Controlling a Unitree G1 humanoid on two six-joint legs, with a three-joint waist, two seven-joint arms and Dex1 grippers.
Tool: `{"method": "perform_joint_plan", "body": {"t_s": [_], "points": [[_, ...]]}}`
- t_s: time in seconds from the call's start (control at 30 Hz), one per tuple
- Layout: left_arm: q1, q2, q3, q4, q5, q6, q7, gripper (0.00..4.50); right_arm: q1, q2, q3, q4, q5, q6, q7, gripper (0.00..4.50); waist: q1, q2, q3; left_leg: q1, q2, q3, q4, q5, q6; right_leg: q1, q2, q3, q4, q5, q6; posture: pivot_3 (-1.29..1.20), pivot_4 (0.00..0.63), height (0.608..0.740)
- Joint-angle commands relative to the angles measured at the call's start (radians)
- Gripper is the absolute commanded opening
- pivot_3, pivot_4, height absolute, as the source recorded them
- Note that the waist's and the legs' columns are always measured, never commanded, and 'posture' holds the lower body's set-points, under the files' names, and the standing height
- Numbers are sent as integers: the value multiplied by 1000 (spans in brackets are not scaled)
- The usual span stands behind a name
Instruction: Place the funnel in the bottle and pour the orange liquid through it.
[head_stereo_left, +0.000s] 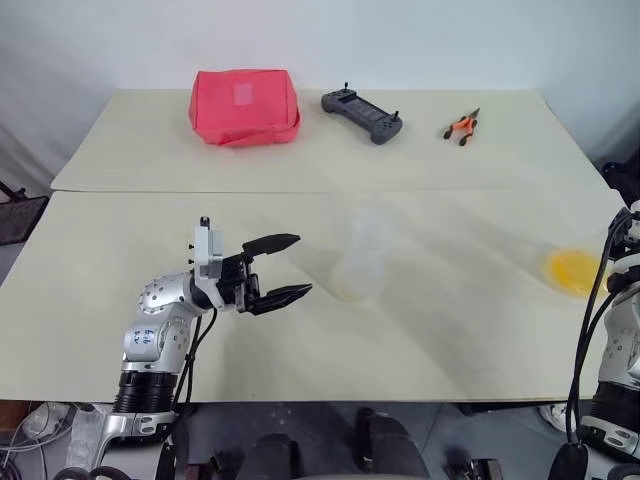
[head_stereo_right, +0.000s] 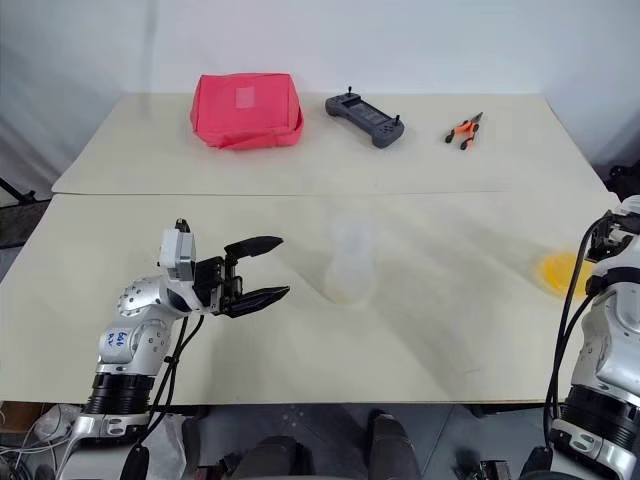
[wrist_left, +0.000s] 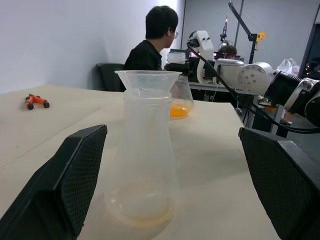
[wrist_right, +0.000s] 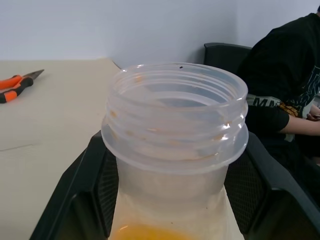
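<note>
Left wrist view looks at the translucent whitish plastic bottle (wrist_left: 145, 150), which stands upright on the pale beige bench (head_stereo_left: 450, 330) near its middle. The small clear plastic funnel (wrist_left: 148, 80) sits in the neck of this bottle, with its wide round rim just above the top, and a thin orange trace lies at the bottom of the bottle. The left gripper (head_stereo_left: 290, 268) hovers just beside the bottle on the robot's left; its jaws are wide open and hold nothing, and the bottle is apart from them. Near the right edge of the bench, well apart from the bottle, is the translucent yellow-orange liquid (head_stereo_left: 573, 270). It is in the bottom of a clear plastic jar with a wide threaded neck (wrist_right: 175, 115). The right gripper (wrist_right: 175, 145) has its jaws closed on this jar, one black finger on each side below the thread. At the far side of the bench lie a red fabric pouch (head_stereo_left: 245, 105), a black handheld controller (head_stereo_left: 362, 115) and small orange-handled pliers (head_stereo_left: 461, 126). A person in dark clothes (wrist_left: 147, 50) sits beyond the right end of the bench.
</note>
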Motion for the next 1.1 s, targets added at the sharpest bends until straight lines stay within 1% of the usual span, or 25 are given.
{"method": "perform_joint_plan", "body": {"t_s": [0.03,0.13,0.23,0.3,0.37,0.43,0.5,0.63,0.73,0.8,1.0,1.1], "points": [[-3,15,9,-16,-27,-21,-30,4500,21,1,24,-189,24,44,-3,2451,0,1,0,0,0,0,0,0,0,0,0,0,0,0,0,0,150,740],[-16,19,6,15,-19,-44,-68,4500,47,2,77,-338,26,106,2,2451,0,1,0,0,1,0,0,0,0,0,1,0,0,0,0,0,150,740],[-50,15,7,63,-16,-65,-97,4500,45,8,158,-512,25,194,-12,2451,1,1,0,0,1,0,0,0,0,0,1,0,0,0,0,0,150,740],[-74,9,11,98,-11,-84,-103,4500,44,-2,200,-565,12,220,0,2451,1,1,0,0,1,0,0,0,0,-1,1,-1,0,0,0,0,150,740],[-100,0,18,142,-5,-114,-105,4500,49,-40,277,-619,-25,224,44,2451,2,1,0,0,0,0,0,0,0,-1,1,-1,0,0,0,0,150,740],[-116,-5,21,170,-7,-133,-112,4500,40,-54,325,-657,-46,236,58,2451,2,1,0,-1,0,0,0,0,0,-1,1,-1,-1,0,0,0,150,740],[-124,-4,21,190,-12,-137,-118,4500,21,-56,350,-673,-60,250,57,2451,2,1,0,-2,-2,-1,0,-1,1,-1,1,-2,-2,0,0,0,150,740],[-142,1,23,219,-21,-125,-129,4500,-58,-104,461,-701,-147,235,93,2451,1,1,0,-10,-7,-2,2,-1,1,-8,-1,-2,-2,1,1,0,150,740],[-155,0,26,232,-24,-120,-134,4500,-99,-147,525,-696,-215,222,128,2451,2,1,0,-11,-7,-2,1,-1,1,-9,-1,-4,-1,1,1,0,150,740],[-165,0,27,241,-26,-116,-140,4500,-121,-183,569,-684,-268,181,160,2451,2,1,0,-11,-7,-2,1,-1,1,-9,-1,-5,-2,1,1,0,150,740],[-189,-2,29,257,-20,-112,-147,4500,-139,-251,634,-634,-384,53,244,2451,1,1,0,-11,-8,-1,1,-1,1,-9,-1,-5,-2,1,1,0,150,740],[-189,-3,29,254,-20,-110,-145,4500,-143,-252,641,-614,-415,9,265,2451,0,0,1,-11,-7,1,1,-1,1,-9,-1,-5,-2,1,1,0,150,740]]}}
